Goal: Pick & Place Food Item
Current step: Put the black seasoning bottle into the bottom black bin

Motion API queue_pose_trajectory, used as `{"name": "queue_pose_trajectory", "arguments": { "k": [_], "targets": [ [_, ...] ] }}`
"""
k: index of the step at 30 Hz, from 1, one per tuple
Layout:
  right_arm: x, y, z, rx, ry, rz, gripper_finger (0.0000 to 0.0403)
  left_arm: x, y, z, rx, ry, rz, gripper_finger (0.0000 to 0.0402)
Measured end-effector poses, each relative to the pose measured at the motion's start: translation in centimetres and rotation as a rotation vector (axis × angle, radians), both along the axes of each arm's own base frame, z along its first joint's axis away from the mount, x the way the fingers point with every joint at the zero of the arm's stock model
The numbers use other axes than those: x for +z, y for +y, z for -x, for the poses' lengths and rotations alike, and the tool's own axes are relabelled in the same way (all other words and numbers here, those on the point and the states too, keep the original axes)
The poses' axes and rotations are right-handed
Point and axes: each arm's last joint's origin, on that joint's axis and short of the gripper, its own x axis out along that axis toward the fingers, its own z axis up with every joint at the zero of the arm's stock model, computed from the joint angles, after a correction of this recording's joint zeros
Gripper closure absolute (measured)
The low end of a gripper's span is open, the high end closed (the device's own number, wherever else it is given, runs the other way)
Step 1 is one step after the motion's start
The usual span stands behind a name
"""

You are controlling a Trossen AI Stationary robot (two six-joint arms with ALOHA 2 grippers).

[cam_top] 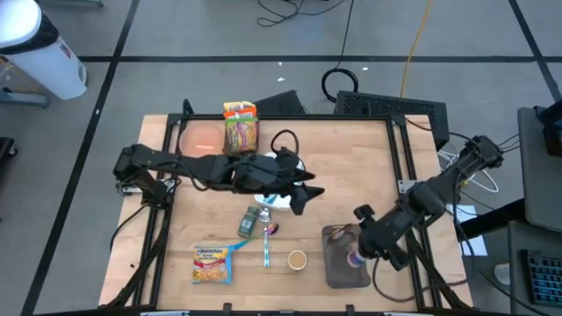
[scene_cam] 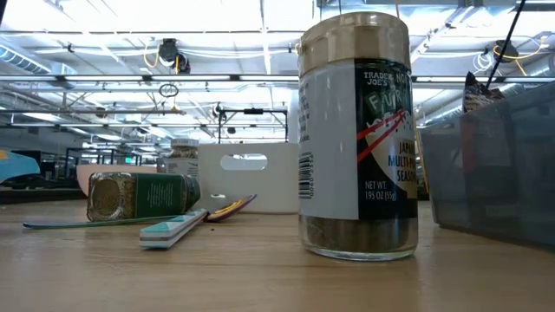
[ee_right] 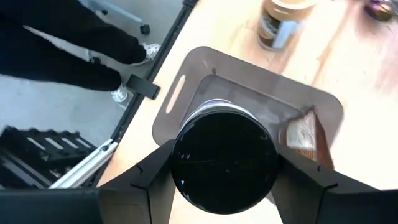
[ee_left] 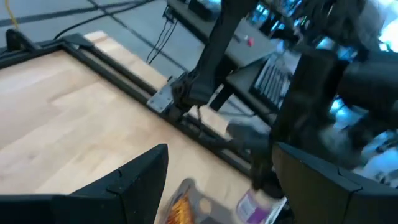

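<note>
My right gripper (cam_top: 358,254) hangs over the grey bin (cam_top: 338,274) at the table's near right and is shut on a jar with a black lid (ee_right: 224,165) and a purple and white label (ee_left: 252,205). My left gripper (cam_top: 303,195) stands open above the table's middle with nothing between its fingers (ee_left: 143,177). A brown packet (ee_right: 303,132) lies in the bin. A tan-lidded seasoning jar (cam_top: 297,260) stands upright on the table beside the bin. A green jar (cam_top: 248,222) lies on its side. My right gripper pinches the jar between its two fingers (ee_right: 155,171), one on each side just under the black lid's rim (ee_right: 180,186). The fingers come slanting down from the table's right. The jar is upright over the bin; its bottom is hidden by the lid.
A yellow noodle packet (cam_top: 212,263) lies at the near left and a teal-handled utensil (cam_top: 267,248) beside it. A snack bag (cam_top: 241,125) and a pink dish (cam_top: 204,139) sit at the far edge. A white bin (scene_cam: 247,178) is under the left gripper.
</note>
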Motion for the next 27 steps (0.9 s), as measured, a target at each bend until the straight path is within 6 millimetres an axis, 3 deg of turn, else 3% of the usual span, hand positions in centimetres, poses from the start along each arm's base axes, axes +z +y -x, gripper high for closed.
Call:
{"name": "queue_pose_trajectory", "arguments": {
  "k": [8,21,27],
  "targets": [
    [-2.0,1.5,-2.1,0.092,-0.022,0.094,0.0204,0.3,-0.4,0.0,-0.001,-0.038,0.029,0.0108],
    [-4.4,1.1,-5.6,0.161,-0.073,0.232,0.0204,0.4,-0.4,0.0,-0.001,-0.040,0.026,0.0108],
    [-5.0,1.2,-6.0,0.285,-0.139,0.376,0.0204,0.4,-0.4,0.0,-0.001,-0.039,0.024,0.0107]
  ]
}}
